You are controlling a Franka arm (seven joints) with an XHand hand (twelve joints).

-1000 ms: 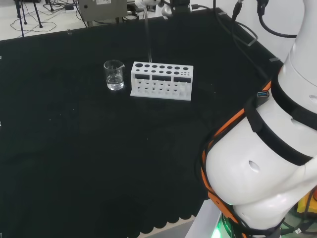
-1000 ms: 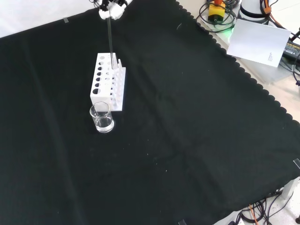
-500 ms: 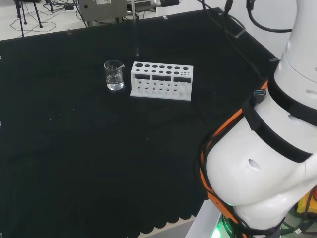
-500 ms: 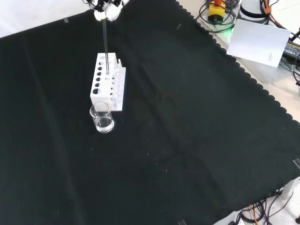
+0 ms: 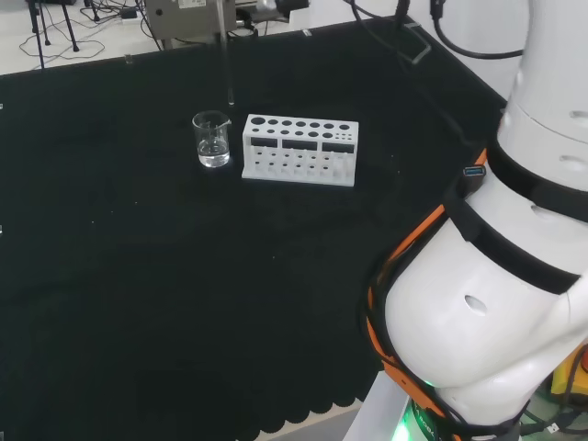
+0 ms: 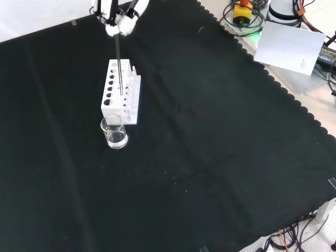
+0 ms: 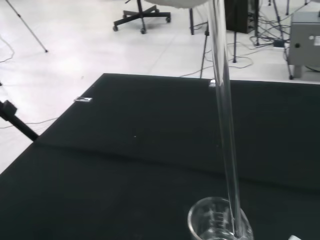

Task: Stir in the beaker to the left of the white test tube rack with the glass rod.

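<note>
Cloth on the bench [image 6: 220, 173] lies bare in front of you in the front view. Beyond it stands the beaker [image 6: 114, 132], upright with a little clear liquid in its base, just beside the near end of the white test tube rack [image 6: 121, 91]. That spot keeps its mouth free from above, which suits a rod lowered straight down.

Farther back, at that view's top, your hand [image 6: 116, 21] has its fingers curled in on the top end of the glass rod [image 6: 119, 65] and pinches it, so the rod hangs vertical with its lower end free. I judge the upright hold is meant to let the tip enter the narrow mouth without striking the rim.

The front view draws the rod's tip over the rack, which misleads. The head view corrects it: the rod [image 5: 227, 64] hangs above and a little behind the beaker [image 5: 211, 140], left of the rack [image 5: 299, 149]. The wrist view lines the rod [image 7: 224, 125] up with the beaker's mouth [image 7: 220, 222]; whether the tip is inside yet, you cannot tell.
</note>
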